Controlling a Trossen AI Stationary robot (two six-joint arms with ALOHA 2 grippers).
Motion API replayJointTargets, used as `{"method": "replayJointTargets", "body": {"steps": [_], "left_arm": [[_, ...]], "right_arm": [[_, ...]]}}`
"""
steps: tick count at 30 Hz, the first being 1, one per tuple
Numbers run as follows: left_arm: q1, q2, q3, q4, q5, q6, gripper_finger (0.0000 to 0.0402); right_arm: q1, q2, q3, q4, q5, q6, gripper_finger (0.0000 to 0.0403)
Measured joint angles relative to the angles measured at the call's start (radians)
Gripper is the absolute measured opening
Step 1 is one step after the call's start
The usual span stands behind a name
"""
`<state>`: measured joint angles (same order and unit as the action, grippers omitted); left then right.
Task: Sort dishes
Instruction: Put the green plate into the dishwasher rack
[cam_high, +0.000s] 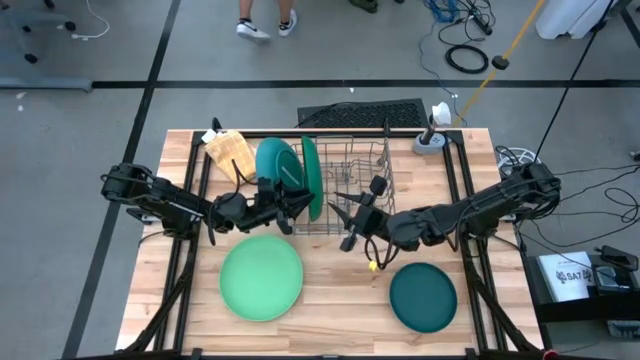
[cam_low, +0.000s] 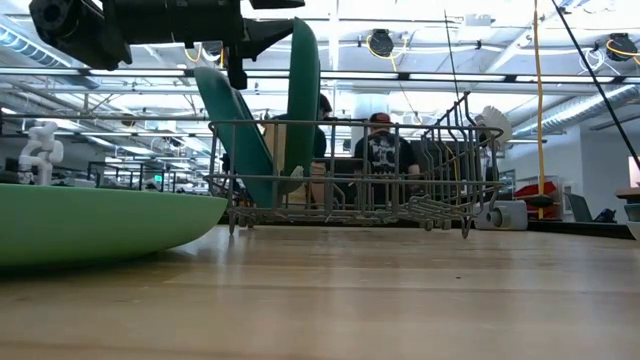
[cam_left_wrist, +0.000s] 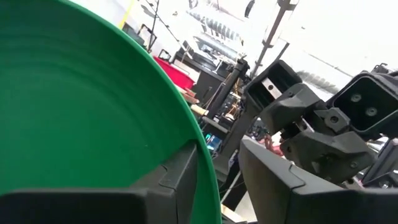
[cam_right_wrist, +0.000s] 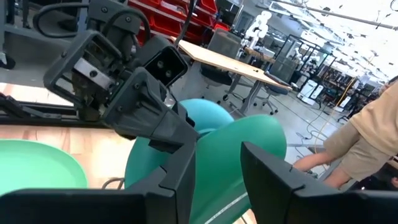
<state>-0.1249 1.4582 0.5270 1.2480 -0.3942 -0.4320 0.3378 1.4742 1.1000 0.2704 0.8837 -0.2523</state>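
Dark green plate: upright in wire rack, slotted to stand.
Left gripper: at plate rim, fingers parted, straddling rim.
Right gripper: over rack, grip state unclear.

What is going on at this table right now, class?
Two robot arms are sorting dishes into a grey wire rack. The left gripper is at the rim of a dark green plate standing on edge in the rack, beside a teal plate. The right gripper hovers over the rack. A light green plate and another dark teal plate lie flat on the table.

Left gripper, right gripper: jaws parted.
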Motion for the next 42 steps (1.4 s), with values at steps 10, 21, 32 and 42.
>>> {"method": "replayJointTargets", "body": {"steps": [10, 21, 32, 42], "left_arm": [[-0.004, 0.000, 0.000, 0.039, 0.003, 0.052, 0.0133], [-0.004, -0.045, 0.001, -0.002, -0.009, 0.118, 0.0133], [-0.004, -0.102, 0.002, -0.162, 0.001, 0.158, 0.0156], [-0.004, -0.119, 0.002, -0.161, -0.006, 0.180, 0.0229]], "right_arm": [[-0.017, 0.000, 0.000, -0.049, 0.000, 0.050, 0.0118], [-0.018, 0.000, 0.000, -0.063, 0.000, 0.058, 0.0118], [-0.018, -0.001, 0.000, -0.064, 0.000, 0.058, 0.0118], [-0.018, -0.001, 0.000, -0.063, 0.000, 0.058, 0.0118]]}}
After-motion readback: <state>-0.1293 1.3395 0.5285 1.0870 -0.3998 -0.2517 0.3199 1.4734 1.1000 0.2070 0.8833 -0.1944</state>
